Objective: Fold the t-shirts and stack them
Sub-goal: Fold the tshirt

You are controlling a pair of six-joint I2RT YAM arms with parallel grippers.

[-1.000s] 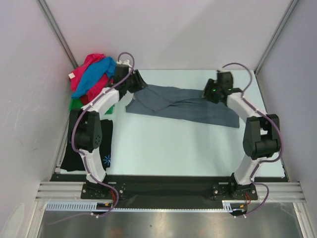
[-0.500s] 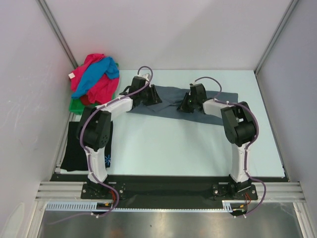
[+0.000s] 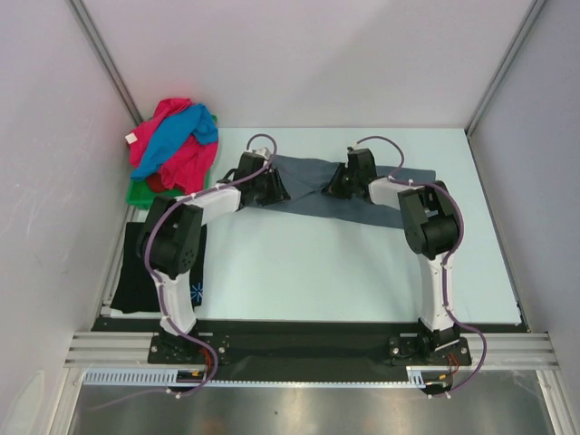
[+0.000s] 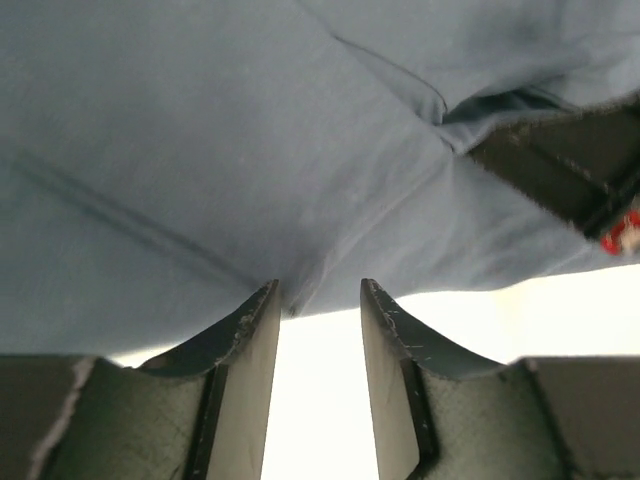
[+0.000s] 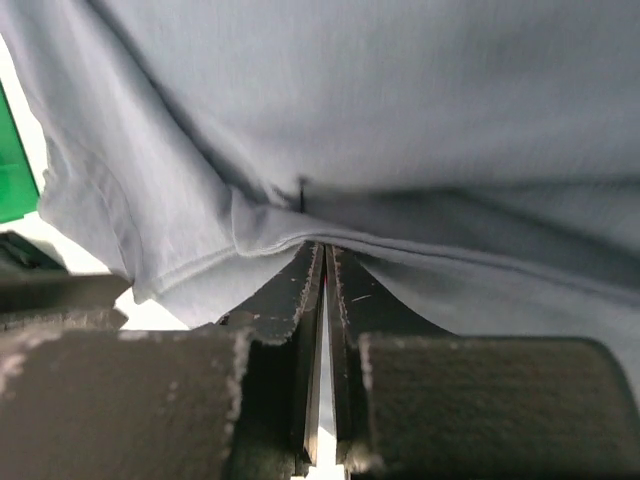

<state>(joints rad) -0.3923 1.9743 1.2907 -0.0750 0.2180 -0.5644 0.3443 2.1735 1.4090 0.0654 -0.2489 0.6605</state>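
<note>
The slate-grey t-shirt (image 3: 305, 184) lies bunched across the back middle of the table. My left gripper (image 3: 274, 187) is at its left part. In the left wrist view (image 4: 320, 296) its jaws stand open with the shirt's hem (image 4: 250, 150) just at the fingertips. My right gripper (image 3: 337, 185) is at the shirt's middle. In the right wrist view (image 5: 325, 250) it is shut on a fold of the grey cloth (image 5: 400, 100). A black t-shirt with a small blue-white print (image 3: 145, 272) lies flat at the left edge. Pink and blue t-shirts (image 3: 172, 140) are piled at the back left.
A green tray (image 3: 138, 192) sits under the pink and blue pile; a green bit shows in the right wrist view (image 5: 15, 170). White walls close in on the left, back and right. The pale table (image 3: 317, 272) stretches in front of the shirt.
Both grippers have moved inward along the grey shirt toward its middle. The shirt has been drawn together and is narrower than a second ago.
</note>
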